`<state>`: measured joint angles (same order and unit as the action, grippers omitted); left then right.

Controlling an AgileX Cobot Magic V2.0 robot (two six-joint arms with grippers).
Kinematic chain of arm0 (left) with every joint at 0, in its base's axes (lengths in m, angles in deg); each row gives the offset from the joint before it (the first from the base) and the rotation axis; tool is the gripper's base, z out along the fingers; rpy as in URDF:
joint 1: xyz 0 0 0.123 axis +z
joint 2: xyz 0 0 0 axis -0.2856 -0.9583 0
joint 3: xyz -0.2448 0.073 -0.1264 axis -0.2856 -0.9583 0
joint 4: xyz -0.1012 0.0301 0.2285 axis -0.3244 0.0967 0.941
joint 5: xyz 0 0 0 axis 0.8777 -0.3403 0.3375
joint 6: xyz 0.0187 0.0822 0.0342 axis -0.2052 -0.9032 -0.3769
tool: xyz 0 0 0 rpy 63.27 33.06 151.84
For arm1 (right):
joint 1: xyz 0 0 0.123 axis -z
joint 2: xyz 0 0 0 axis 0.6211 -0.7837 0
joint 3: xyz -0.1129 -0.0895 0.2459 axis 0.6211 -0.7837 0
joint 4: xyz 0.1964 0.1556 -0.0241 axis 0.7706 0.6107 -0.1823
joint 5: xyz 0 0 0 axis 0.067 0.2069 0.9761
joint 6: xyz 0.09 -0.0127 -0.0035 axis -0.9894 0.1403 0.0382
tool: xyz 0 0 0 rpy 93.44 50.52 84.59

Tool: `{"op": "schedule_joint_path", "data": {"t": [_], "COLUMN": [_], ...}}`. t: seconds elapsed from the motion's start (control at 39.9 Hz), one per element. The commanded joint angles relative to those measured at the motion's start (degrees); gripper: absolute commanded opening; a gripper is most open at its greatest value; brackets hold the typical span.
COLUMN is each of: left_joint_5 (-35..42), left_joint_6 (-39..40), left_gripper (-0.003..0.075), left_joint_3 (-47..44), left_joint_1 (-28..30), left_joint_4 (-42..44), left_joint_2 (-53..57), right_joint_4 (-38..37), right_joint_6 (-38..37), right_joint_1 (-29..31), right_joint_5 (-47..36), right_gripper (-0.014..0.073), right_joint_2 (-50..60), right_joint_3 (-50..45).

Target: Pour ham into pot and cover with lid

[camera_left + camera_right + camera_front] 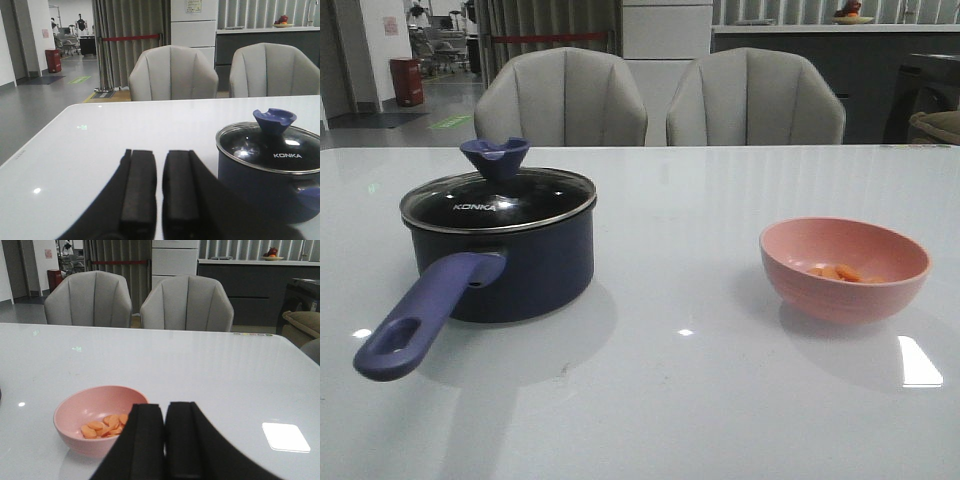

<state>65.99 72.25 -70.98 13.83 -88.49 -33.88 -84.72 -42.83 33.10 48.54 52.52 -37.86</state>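
Observation:
The dark navy pot (535, 275) stands on the left of the table, its purple-blue handle (420, 320) pointing to the near left. The glass lid (500, 205) with its flared knob (495, 157) rests on the pot. The ham (845, 272), several orange slices, lies in a pink bowl (840, 295) on the right. Neither gripper shows in the front view. My left gripper (160, 152) is empty, its jaws nearly together, to the left of the pot (260, 192) and lid (270, 150). My right gripper (165, 405) is slightly open and empty, just right of the bowl (75, 432) and ham (105, 425).
The white glossy table (700, 400) carries only the pot and the bowl. Two grey chairs (560, 100) stand behind its far edge.

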Motion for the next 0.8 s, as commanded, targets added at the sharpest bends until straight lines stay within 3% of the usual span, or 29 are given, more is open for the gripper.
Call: {"op": "schedule_joint_path", "data": {"t": [0.0,0.78], "left_joint_5": [4.5,5.3], "left_joint_6": [0.2,0.2], "left_gripper": [0.0132,0.0132], "left_joint_3": [-1.1,-1.1], "left_joint_1": [-0.1,-0.1], "left_joint_4": [-0.4,-0.4], "left_joint_2": [1.1,1.1], "right_joint_4": [-0.9,-0.9], "right_joint_6": [0.3,0.3], "right_joint_1": [0.3,0.3], "right_joint_5": [-4.5,-4.5], "right_gripper": [0.0158,0.0158], "right_joint_2": [1.1,1.1], "right_joint_3": [0.3,0.3]}}
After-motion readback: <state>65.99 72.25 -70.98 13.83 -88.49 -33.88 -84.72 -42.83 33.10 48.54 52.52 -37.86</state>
